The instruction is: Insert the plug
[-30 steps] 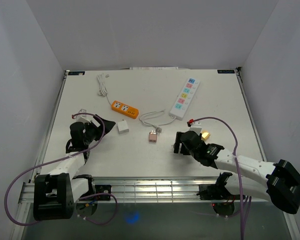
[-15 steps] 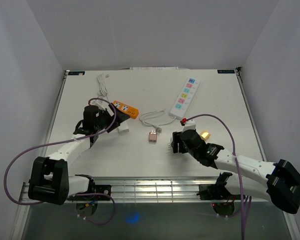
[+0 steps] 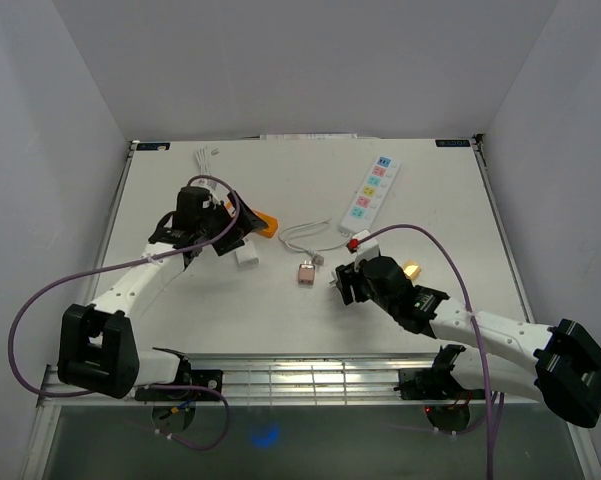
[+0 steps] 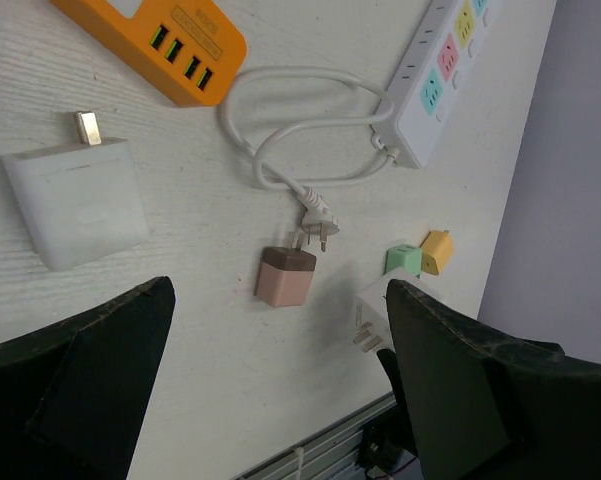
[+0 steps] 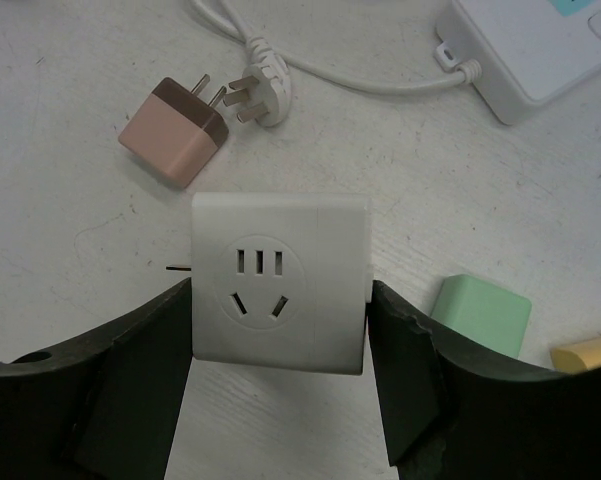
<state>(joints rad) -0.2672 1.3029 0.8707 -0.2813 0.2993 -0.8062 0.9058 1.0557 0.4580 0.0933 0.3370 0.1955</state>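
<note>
My right gripper (image 5: 280, 300) is shut on a white socket adapter (image 5: 280, 290), its socket face toward the camera, just above the table; in the top view this gripper (image 3: 348, 284) is near the table's middle. A pink and brown plug (image 5: 172, 133) lies on the table just beyond it, also in the top view (image 3: 306, 274) and the left wrist view (image 4: 286, 277). The white cable plug (image 5: 260, 95) of the pastel power strip (image 3: 370, 195) lies beside it. My left gripper (image 3: 230, 236) is open and empty above a white charger block (image 4: 75, 205).
An orange power strip (image 4: 160, 45) lies at the far left, partly under the left gripper in the top view (image 3: 264, 222). A green cube (image 5: 480, 312) and a yellow cube (image 5: 588, 352) sit right of the held adapter. A second white cable (image 3: 206, 170) lies at the back left.
My left arm has risen and shifted a little right and back over the orange strip and white charger. My right gripper has shifted a little left with the white adapter.
</note>
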